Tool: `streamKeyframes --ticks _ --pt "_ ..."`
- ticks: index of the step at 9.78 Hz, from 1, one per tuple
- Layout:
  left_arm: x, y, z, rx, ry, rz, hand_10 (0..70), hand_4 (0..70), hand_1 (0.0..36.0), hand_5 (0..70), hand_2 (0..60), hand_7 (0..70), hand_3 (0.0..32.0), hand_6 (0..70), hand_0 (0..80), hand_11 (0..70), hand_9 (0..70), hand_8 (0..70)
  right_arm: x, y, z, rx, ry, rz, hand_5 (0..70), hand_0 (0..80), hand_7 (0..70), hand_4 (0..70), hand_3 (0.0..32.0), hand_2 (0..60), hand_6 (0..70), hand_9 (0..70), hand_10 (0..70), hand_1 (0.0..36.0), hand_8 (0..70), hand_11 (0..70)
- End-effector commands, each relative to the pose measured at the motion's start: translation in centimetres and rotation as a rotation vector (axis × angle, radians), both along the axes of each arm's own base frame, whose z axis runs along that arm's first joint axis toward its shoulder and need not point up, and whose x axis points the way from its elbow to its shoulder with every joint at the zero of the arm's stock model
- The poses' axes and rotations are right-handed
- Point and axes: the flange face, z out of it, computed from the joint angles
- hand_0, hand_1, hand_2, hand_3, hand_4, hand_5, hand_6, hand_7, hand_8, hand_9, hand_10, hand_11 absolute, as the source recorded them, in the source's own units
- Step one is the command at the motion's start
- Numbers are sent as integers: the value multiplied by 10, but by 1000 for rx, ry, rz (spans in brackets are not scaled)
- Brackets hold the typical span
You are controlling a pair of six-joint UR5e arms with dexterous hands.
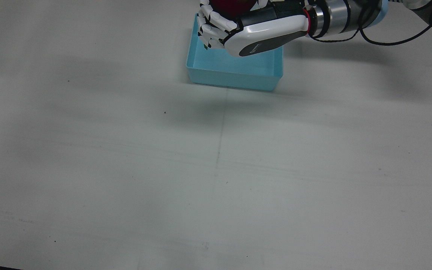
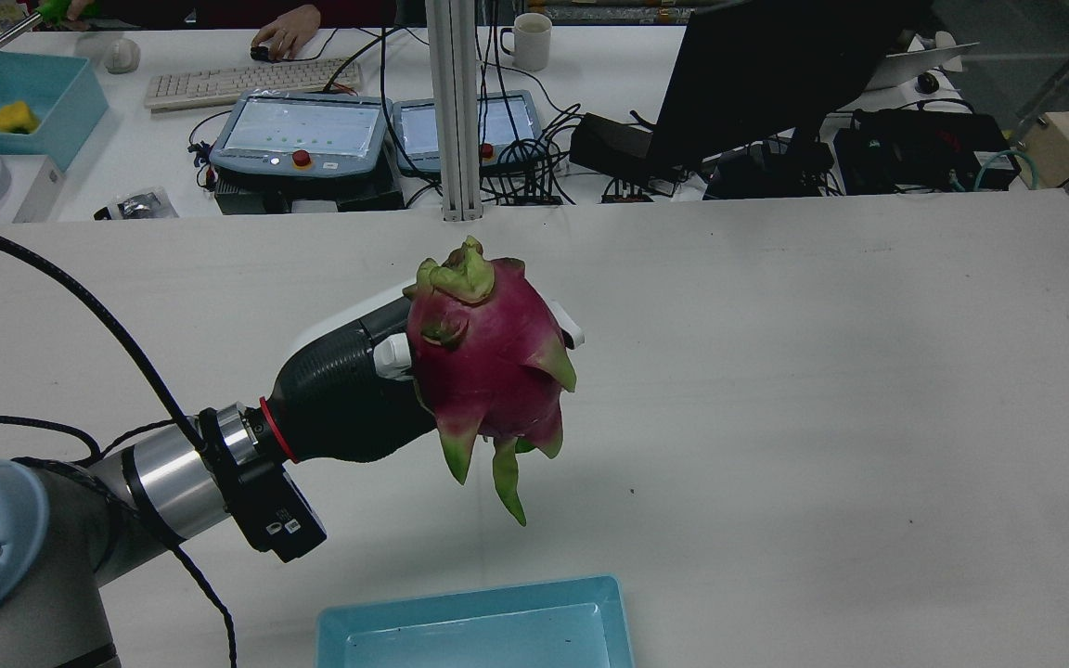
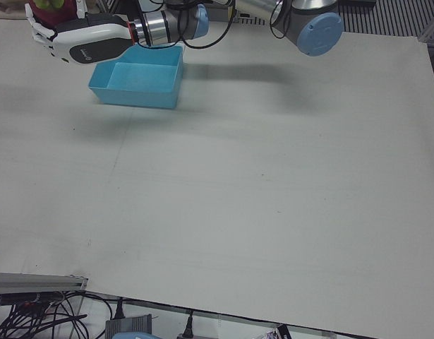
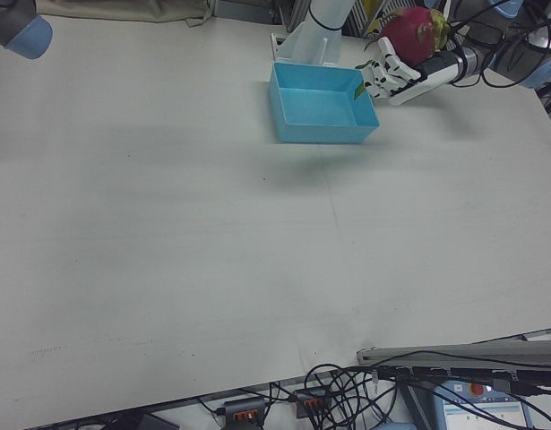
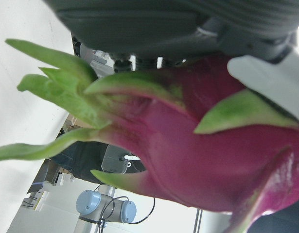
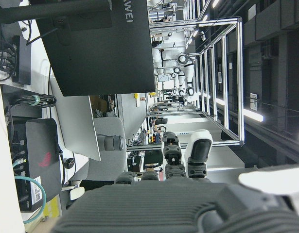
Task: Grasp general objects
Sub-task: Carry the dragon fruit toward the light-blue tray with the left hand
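A magenta dragon fruit [image 2: 490, 371] with green scales hangs in the air, and my left hand [image 2: 377, 371] is shut on it from the side. In the front view the left hand [image 1: 253, 28] reaches across the back part of the light-blue bin [image 1: 234, 80], with the fruit [image 1: 234, 5] cut off by the top edge. The left hand view is filled by the fruit [image 5: 202, 160], with a white finger [image 5: 271, 77] pressed on it. In the right hand view my right hand [image 6: 183, 160] holds nothing, and its fingers point straight out.
The bin [image 2: 349, 640] looks empty. In the right-front view the fruit [image 4: 414, 31] and left hand [image 4: 400, 79] sit by the bin's [image 4: 322, 134] right end, and a blue arm joint [image 4: 29, 36] shows top left. Beyond the table are a monitor [image 2: 776, 74] and cables.
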Motion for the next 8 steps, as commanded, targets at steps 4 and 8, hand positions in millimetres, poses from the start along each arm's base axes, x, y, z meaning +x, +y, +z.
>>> streamKeyframes --ticks 4,8 --pt "10 13 -3 3 5 30 116 700 48 647 0 700 0 410 572 157 418 376 0 0 0 0 0 0 0 0 0 0 0 0 0 0 0 0 0 0" --pt "23 38 -9 12 23 82 0 700 21 590 0 443 0 205 585 0 136 203 0 0 0 0 0 0 0 0 0 0 0 0 0 0 0 0 0 0"
